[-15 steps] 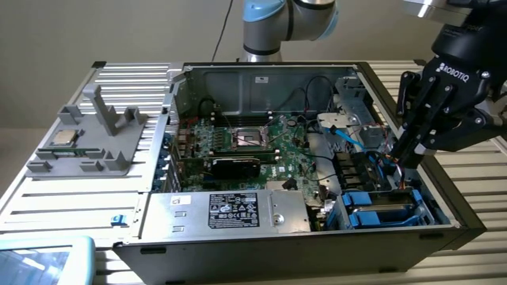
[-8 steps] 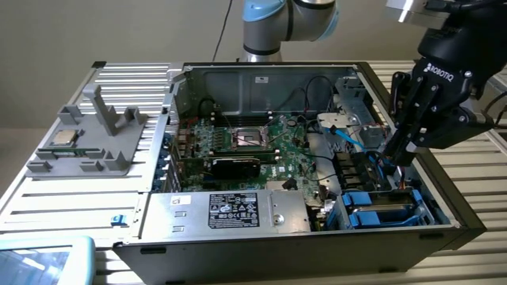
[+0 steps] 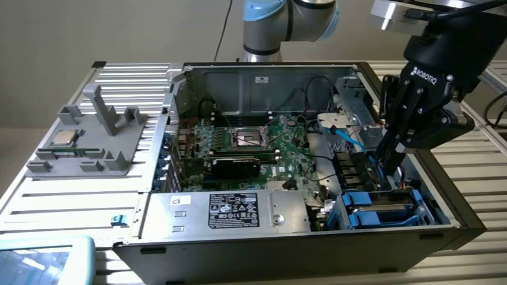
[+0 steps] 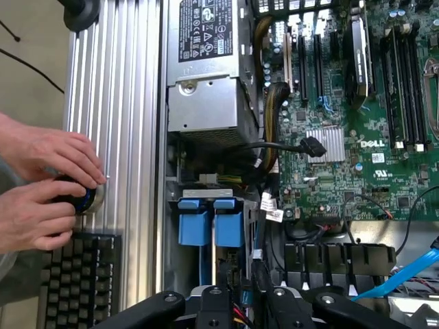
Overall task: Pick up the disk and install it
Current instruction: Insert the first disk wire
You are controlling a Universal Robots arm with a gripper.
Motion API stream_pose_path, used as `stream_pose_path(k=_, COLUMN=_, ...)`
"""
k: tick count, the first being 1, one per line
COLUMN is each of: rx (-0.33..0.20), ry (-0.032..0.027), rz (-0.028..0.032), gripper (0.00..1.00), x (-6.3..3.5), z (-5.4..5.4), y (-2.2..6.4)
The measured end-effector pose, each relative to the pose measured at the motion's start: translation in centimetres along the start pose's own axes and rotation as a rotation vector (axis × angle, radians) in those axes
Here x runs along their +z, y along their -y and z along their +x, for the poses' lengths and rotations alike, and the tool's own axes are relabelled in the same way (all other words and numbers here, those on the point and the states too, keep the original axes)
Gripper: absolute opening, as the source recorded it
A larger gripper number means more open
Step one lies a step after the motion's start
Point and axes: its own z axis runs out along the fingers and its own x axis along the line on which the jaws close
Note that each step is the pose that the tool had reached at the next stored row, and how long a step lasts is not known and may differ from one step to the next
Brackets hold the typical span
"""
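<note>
The disk (image 3: 384, 208), grey metal with blue rails, lies in the drive bay at the front corner of the open computer case (image 3: 285, 249), on the exterior view's right. My black gripper (image 3: 390, 181) reaches straight down into that bay, its fingers part open and not yet shut on the disk. In the wrist view the disk's two blue tabs (image 4: 209, 229) sit just ahead of the gripper (image 4: 243, 308), beside the power supply (image 4: 206, 68).
Motherboard (image 3: 253, 142), cables and a blue data cable (image 3: 348, 133) crowd the case beside the bay. A grey fixture with a small square chip (image 3: 63, 138) stands on the slatted table, exterior view's left. A person's hands (image 4: 48, 185) grip a round knob beside a keyboard (image 4: 79, 281).
</note>
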Motion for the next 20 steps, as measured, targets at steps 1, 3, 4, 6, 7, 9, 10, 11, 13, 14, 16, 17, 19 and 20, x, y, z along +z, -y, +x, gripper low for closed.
stream_pose_path(k=1, rx=0.001, ry=-0.0050, rz=0.0008, gripper=0.25, x=0.04, z=-0.1, y=0.00)
stream_pose_path(k=3, rx=0.003, ry=-0.0163, rz=0.0015, gripper=0.25, x=0.14, z=-0.4, y=0.00)
stream_pose_path(k=4, rx=0.004, ry=-0.0210, rz=0.0018, gripper=0.25, x=0.20, z=-0.6, y=0.00)
stream_pose_path(k=6, rx=0.006, ry=-0.0325, rz=0.0023, gripper=0.25, x=0.30, z=-0.9, y=0.01)
stream_pose_path(k=7, rx=0.006, ry=-0.0364, rz=0.0028, gripper=0.25, x=0.40, z=-0.9, y=0.02)
stream_pose_path(k=9, rx=0.006, ry=-0.0374, rz=0.0030, gripper=0.25, x=0.54, z=-1.0, y=0.05)
stream_pose_path(k=10, rx=0.006, ry=-0.0374, rz=0.0031, gripper=0.25, x=0.60, z=-1.0, y=0.06)
stream_pose_path(k=11, rx=0.006, ry=-0.0375, rz=0.0031, gripper=0.25, x=0.65, z=-1.0, y=0.06)
stream_pose_path(k=13, rx=0.006, ry=-0.0375, rz=0.0031, gripper=0.25, x=0.74, z=-1.0, y=0.08)
stream_pose_path(k=14, rx=0.006, ry=-0.0374, rz=0.0031, gripper=0.25, x=0.82, z=-1.0, y=0.09)
stream_pose_path(k=16, rx=0.006, ry=-0.0375, rz=0.0029, gripper=0.25, x=0.94, z=-0.9, y=0.21)
stream_pose_path(k=17, rx=0.006, ry=-0.0372, rz=0.0029, gripper=0.25, x=1.01, z=-0.9, y=0.30)
stream_pose_path(k=19, rx=0.006, ry=-0.0372, rz=0.0028, gripper=0.25, x=1.13, z=-0.9, y=0.33)
stream_pose_path(k=20, rx=0.006, ry=-0.0373, rz=0.0028, gripper=0.25, x=1.20, z=-0.9, y=0.34)
